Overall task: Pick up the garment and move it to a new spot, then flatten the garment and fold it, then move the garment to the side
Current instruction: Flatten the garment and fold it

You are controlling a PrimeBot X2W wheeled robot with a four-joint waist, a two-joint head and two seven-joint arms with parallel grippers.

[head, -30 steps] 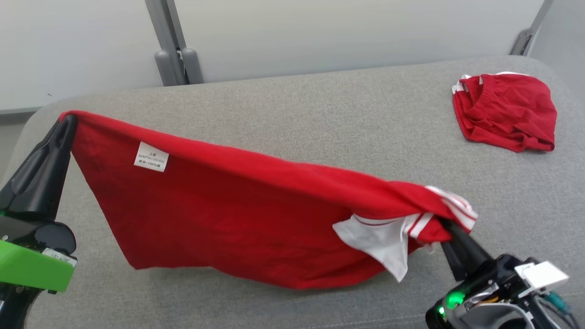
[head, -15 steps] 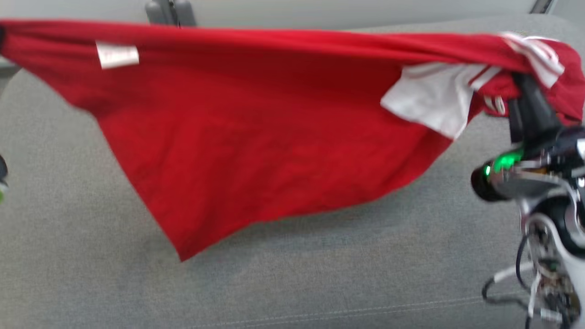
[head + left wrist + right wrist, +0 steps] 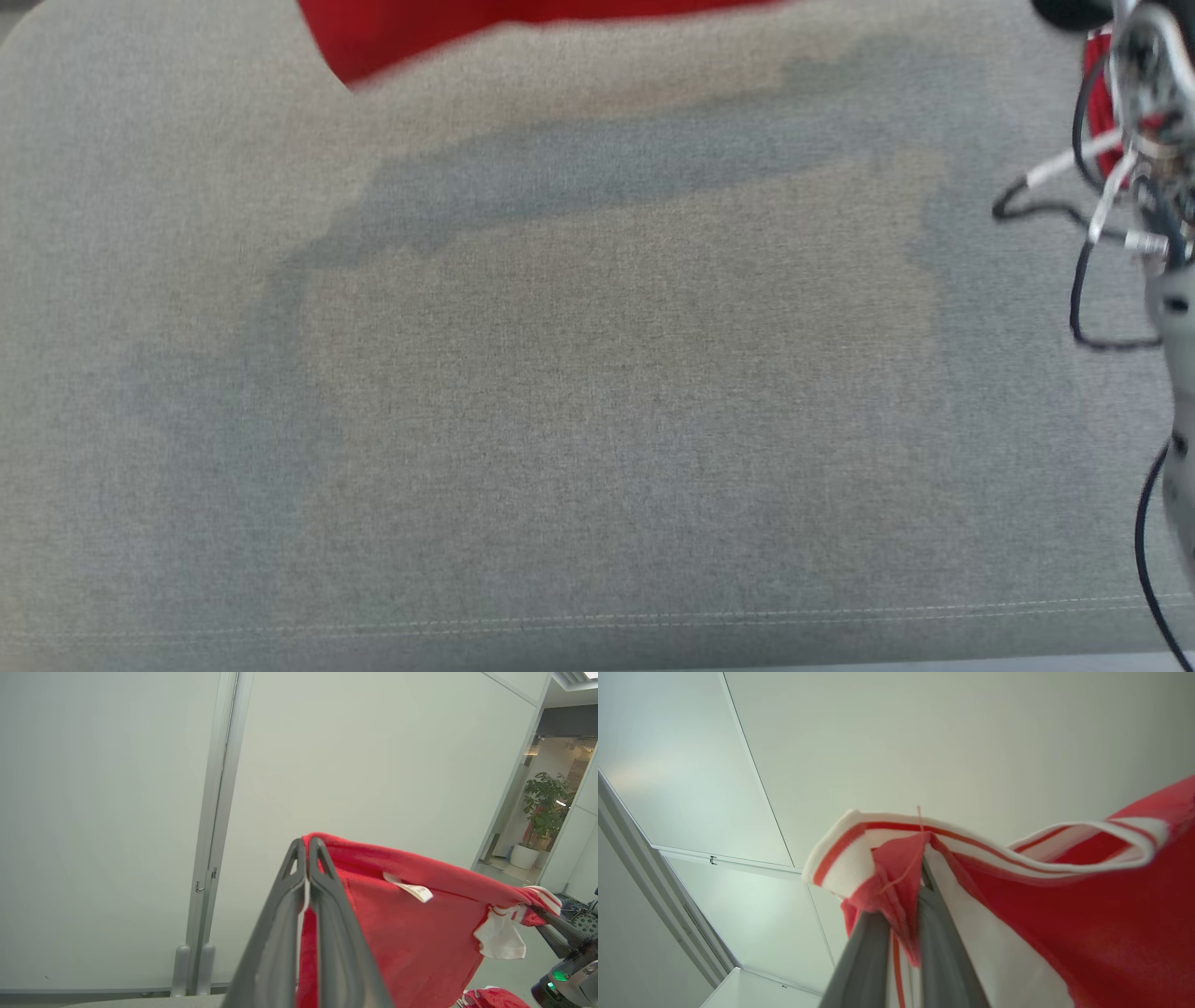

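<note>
Hoists red white-trimmed cloth garment (image 3: 420,938) higher than before, clamping opposite corners in closed left hand (image 3: 307,847) and closed right hand (image 3: 909,891).

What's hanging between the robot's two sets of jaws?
The red garment, stretched from the left jaws to the right jaws, a white label near its top edge. The left wrist view shows the whole span.

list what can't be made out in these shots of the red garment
Head view: the garment is blurred and mostly cut off by the top edge.
Left wrist view: the label print is too small to read.
Left wrist view: a second red garment is cut by the bottom edge.
Right wrist view: the garment hides the fingertips of the right gripper.
</note>
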